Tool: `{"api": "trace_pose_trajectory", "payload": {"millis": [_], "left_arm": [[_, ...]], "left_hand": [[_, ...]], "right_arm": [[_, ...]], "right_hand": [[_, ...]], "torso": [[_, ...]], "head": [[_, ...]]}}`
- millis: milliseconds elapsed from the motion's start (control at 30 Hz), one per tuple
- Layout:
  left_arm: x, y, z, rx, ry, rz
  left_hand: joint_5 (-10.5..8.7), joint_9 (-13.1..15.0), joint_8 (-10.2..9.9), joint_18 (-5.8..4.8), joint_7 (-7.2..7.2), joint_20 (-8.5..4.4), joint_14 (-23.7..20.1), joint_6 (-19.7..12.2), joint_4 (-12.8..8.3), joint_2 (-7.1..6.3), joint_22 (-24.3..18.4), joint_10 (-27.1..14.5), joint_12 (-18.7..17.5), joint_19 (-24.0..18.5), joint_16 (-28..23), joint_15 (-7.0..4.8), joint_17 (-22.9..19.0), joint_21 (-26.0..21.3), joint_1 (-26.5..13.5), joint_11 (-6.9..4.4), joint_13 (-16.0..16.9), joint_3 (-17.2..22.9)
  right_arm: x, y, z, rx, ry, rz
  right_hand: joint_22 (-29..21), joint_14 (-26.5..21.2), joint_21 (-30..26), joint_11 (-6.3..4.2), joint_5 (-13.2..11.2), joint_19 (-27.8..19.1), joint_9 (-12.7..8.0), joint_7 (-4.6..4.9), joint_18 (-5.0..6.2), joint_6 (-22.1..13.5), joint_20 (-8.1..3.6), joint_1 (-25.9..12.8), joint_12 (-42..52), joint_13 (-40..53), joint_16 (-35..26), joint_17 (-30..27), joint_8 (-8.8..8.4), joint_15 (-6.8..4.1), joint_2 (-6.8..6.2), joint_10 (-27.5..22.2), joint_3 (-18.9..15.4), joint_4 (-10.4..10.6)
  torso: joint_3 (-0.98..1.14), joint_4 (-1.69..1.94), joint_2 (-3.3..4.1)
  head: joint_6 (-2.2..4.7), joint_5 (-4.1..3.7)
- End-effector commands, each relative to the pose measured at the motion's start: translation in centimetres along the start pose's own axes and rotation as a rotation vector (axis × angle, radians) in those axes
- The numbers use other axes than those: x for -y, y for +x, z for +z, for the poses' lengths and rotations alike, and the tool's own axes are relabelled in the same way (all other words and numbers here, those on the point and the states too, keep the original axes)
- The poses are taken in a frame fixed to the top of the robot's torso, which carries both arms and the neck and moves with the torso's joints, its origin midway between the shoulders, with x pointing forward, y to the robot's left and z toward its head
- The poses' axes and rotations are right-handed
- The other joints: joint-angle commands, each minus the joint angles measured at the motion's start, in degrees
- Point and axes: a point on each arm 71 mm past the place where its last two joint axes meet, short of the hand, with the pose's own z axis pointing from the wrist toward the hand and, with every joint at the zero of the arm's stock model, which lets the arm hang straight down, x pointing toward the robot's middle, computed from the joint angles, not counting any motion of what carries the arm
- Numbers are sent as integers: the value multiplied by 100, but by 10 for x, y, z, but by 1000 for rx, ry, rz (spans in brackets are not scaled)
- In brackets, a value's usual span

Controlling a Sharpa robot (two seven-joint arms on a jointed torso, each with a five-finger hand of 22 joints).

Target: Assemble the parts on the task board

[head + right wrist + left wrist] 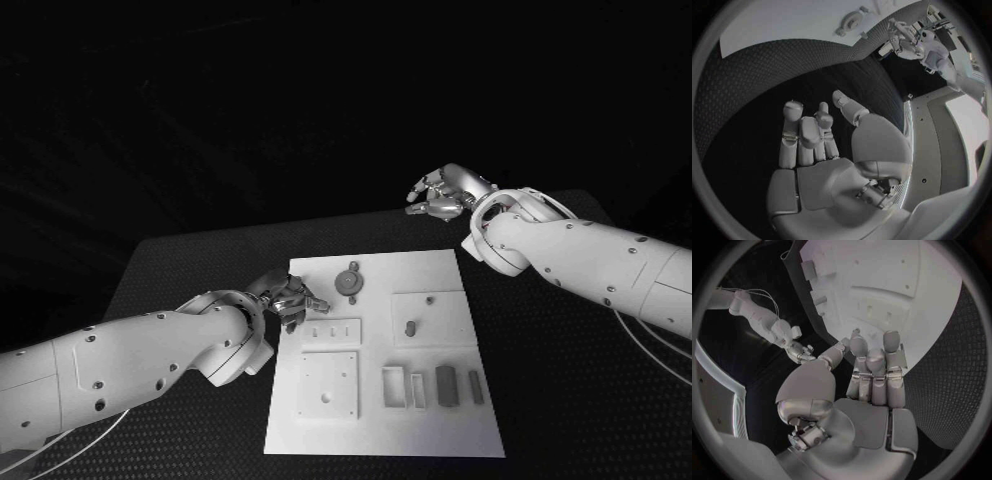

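The white task board (378,432) lies in the middle of the black table. A round grey part (349,283) sits near its far edge, a small dark part (411,327) stands in a raised square plate, and two grey bars (446,385) lie near the front right. My left hand (286,298) hovers at the board's left edge, fingers stretched out side by side over the board (879,285), holding a small part between thumb and finger. My right hand (447,195) is raised beyond the board's far right corner; its palm (817,145) is bare, fingers extended.
A square plate (327,383) and a small block with slots (330,331) occupy the board's left half. Two pale slot frames (394,386) stand beside the grey bars. Black table (188,270) surrounds the board on every side.
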Motion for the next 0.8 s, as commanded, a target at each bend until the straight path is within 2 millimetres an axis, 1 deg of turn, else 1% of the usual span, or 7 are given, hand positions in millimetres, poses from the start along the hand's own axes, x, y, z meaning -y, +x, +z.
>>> {"api": "trace_pose_trajectory", "payload": {"millis": [33,167,300,467,533,667,800], "left_arm": [[-1,5,-1,12,-26,42],[-3,13,-2,-6,-59,40],[-5,18,-1,-29,-79,26],[-10,27,0,-35,-100,16],[-10,27,1,-32,-104,15],[-11,31,2,-33,-112,16],[-12,32,4,-31,-113,20]], "left_hand": [[32,493,-29,87,-261,-292,182,205,-11,34,88,-11,198,404,228,-249,0,102,59,-125,135,21],[37,522,-43,119,-295,-346,264,244,-24,37,152,55,492,577,546,-289,15,260,47,-161,327,3],[43,532,-66,132,-301,-359,272,249,-20,39,149,39,605,615,665,-299,-19,330,33,-169,398,14],[66,538,-76,140,-303,-362,276,258,-12,46,148,31,656,629,718,-302,-50,366,16,-172,425,18],[83,541,-75,140,-305,-361,275,265,-9,47,148,29,664,629,727,-303,-57,372,8,-173,428,18],[122,556,-63,142,-315,-361,272,305,3,31,146,20,693,632,758,-310,-90,396,-34,-182,438,5],[128,564,-62,144,-321,-362,272,319,18,30,144,16,710,633,777,-317,-114,408,-54,-188,442,5]], "right_arm": [[3,-7,3,9,2,30],[8,-11,5,15,15,24],[10,-12,5,13,18,23],[8,-13,4,7,14,24],[7,-12,4,5,13,24],[6,-12,4,-2,11,25],[6,-12,4,-5,11,26]], "right_hand": [[76,1,-39,42,-20,7,9,55,154,48,-52,6,-26,-3,-27,-4,-13,25,45,-14,7,21],[81,1,-41,39,-19,8,13,52,154,38,-58,32,-22,-1,-25,0,-20,22,38,-18,-1,-28],[84,1,-42,38,-19,9,16,52,154,39,-60,42,-20,1,-24,1,-19,21,39,-19,-4,-49],[84,1,-42,38,-19,9,17,52,154,39,-60,42,-20,1,-24,2,-19,21,39,-19,-5,-51],[84,1,-42,38,-20,10,18,52,154,41,-60,40,-19,1,-24,2,-18,21,41,-19,-6,-51],[85,0,-43,38,-20,10,19,52,154,43,-59,35,-19,1,-24,2,-17,21,45,-20,-10,-52],[85,0,-43,38,-20,11,21,52,154,45,-58,28,-18,1,-24,3,-17,21,46,-21,-15,-52]], "torso": [[-2,129,2],[-6,118,-1],[-12,123,5],[3,126,-3],[4,124,-3],[-6,112,1],[2,112,-2]], "head": [[-27,-6],[-62,-31],[-80,-68],[-110,-73],[-113,-65],[-127,-54],[-136,-63]]}}
